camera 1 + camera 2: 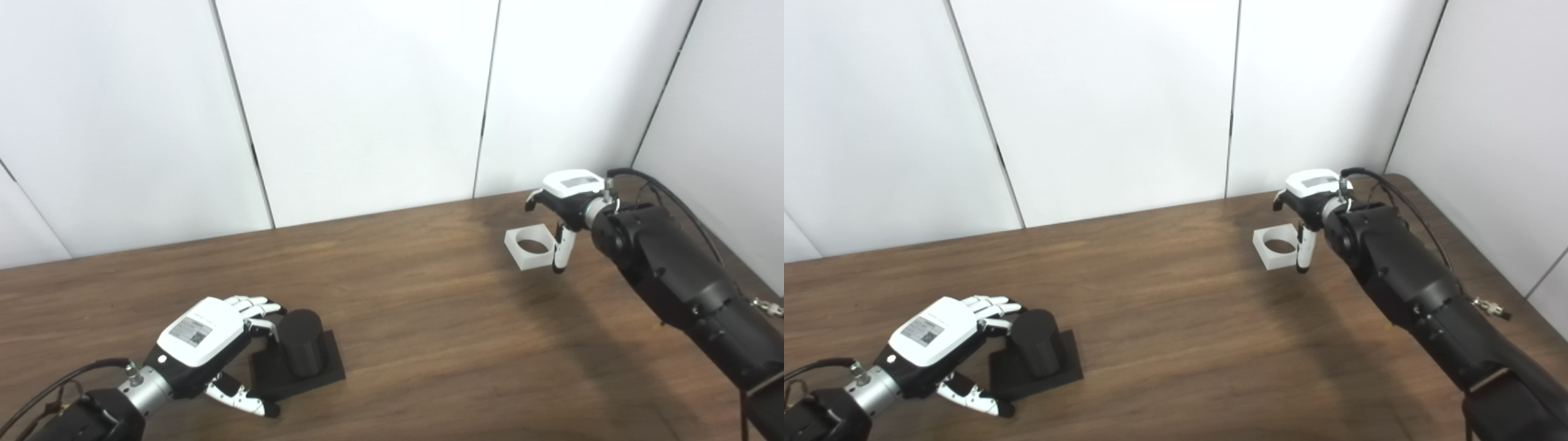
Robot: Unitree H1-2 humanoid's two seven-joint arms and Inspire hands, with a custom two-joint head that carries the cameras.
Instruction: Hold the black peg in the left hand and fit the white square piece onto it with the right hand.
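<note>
Left hand [199, 343] cups black peg [302, 349] — right hand [1309, 199] is open at white square piece [1277, 247].

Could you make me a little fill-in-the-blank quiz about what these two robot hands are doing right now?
1. The black peg stands on a flat square base of the colour ____.
2. The white square piece has a ____ hole through it.
3. The white square piece is at the ____ hand.
4. The left hand sits beside the ____.

Answers: black; round; right; black peg

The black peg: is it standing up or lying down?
Upright. The black peg stands on its flat square base on the table, round top showing, left hand beside it.
</note>
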